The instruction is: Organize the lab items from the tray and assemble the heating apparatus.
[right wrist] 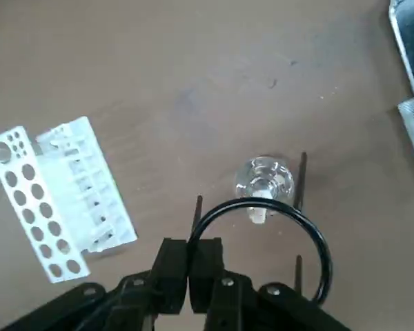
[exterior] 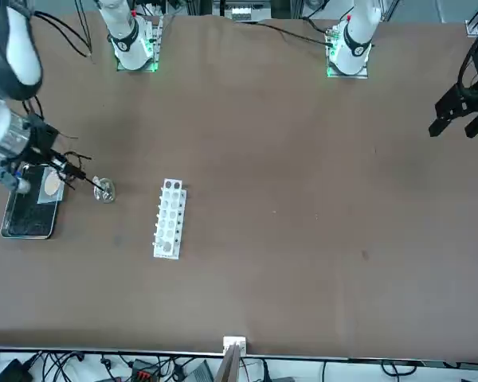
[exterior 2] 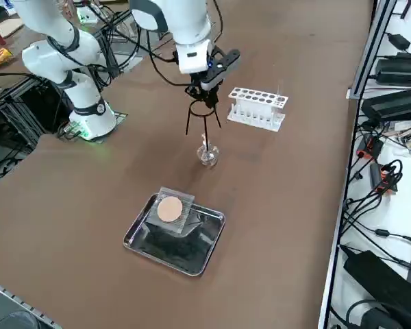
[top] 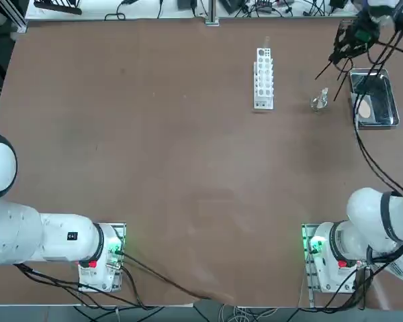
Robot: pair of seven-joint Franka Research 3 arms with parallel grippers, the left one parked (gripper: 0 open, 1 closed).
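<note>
From left to right in the side view, the grey mesh (exterior 2: 170, 211) leans on the metal tray (exterior 2: 209, 256), the glass burner (exterior 2: 208, 155) stands on the brown surface (exterior 2: 89, 199), and the white rack (exterior 2: 257, 107) lies beyond. Above the burner the right hand (right wrist: 190, 265) is clenched on the rim of the black ring stand (right wrist: 262, 238), legs hanging down. The stand looks light and stiff, so a rim pinch should hold, but the burner is fragile and easily tipped by a leg.
</note>
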